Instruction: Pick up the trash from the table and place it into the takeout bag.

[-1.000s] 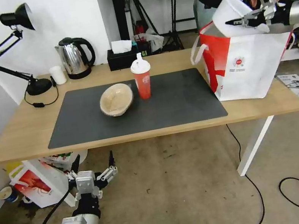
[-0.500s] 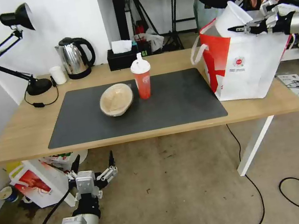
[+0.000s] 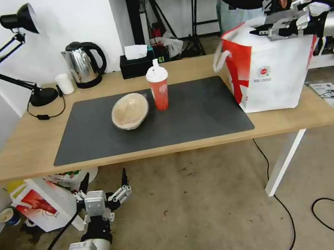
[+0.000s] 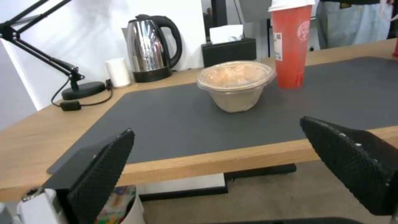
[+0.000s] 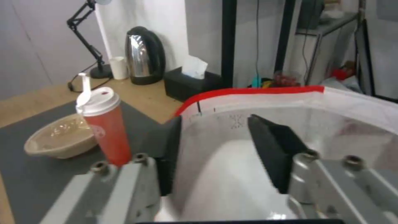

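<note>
On the table [image 3: 20, 150], a beige pulp bowl [image 3: 130, 111] [image 4: 234, 82] [image 5: 60, 137] lies on the dark mat beside a red cup with a white domed lid [image 3: 158, 85] [image 4: 292, 43] [image 5: 105, 124]. The takeout bag [image 3: 278, 71] stands at the table's right end. My right gripper [image 3: 258, 31] [image 5: 213, 119] hovers at the bag's mouth, fingers apart, astride a white translucent wall with a red upper edge; whether that wall is bowl or bag I cannot tell. The white plastic bowl is hidden in the head view. Below the table's front edge, my left gripper [image 3: 104, 177] [image 4: 215, 127] hangs open and empty.
A desk lamp [image 3: 35, 96], a steel kettle [image 3: 84, 64], a small white cup [image 3: 65, 83] and a black tissue box [image 3: 137, 63] line the table's back edge. A red-and-white carton [image 3: 43, 205] stands on the floor under the left end. Cables run across the floor at right.
The white bowl, held above the bag a second ago, has sunk into the bag's mouth. The right gripper lowered slightly and the bag shifted a little. The left arm has not moved.
</note>
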### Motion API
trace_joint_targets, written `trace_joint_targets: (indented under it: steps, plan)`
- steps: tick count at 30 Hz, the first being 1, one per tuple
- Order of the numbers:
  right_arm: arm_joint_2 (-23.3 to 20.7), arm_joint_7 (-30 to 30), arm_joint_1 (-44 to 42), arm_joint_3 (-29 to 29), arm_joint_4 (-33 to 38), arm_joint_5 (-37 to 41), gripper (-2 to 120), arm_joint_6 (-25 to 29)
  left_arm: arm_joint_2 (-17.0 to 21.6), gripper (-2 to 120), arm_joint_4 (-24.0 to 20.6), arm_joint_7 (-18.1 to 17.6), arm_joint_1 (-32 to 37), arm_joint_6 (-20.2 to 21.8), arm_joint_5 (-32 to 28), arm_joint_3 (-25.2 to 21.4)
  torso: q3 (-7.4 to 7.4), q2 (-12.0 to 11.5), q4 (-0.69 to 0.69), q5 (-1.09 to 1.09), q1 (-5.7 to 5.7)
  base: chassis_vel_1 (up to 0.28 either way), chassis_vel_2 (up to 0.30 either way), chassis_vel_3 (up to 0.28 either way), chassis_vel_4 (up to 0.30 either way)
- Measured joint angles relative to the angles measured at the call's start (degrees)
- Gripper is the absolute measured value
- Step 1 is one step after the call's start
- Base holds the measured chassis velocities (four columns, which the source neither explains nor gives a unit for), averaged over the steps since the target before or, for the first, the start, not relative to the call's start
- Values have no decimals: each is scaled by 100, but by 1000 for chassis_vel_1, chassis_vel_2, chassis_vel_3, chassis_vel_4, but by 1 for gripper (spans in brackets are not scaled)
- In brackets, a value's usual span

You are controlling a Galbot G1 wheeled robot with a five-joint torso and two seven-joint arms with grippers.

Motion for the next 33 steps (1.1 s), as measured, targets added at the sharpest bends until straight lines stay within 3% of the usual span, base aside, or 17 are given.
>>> trace_joint_targets:
  steps: [15, 27, 33]
  plan:
    - [-68, 216, 336, -277, -57, -19, 99, 1, 0, 100, 0, 0, 0, 0, 0, 0, 0, 0, -1, 1, 0, 0, 0, 0, 0]
    - [28, 466, 581, -221, 298, 375, 100, 64, 0, 100, 0, 0, 0, 0, 0, 0, 0, 0, 0, 1, 0, 0, 0, 0, 0]
    - [47, 778, 653, -85, 914, 919, 100, 100, 0, 100, 0, 0, 0, 0, 0, 0, 0, 0, 0, 0, 0, 0, 0, 0, 0]
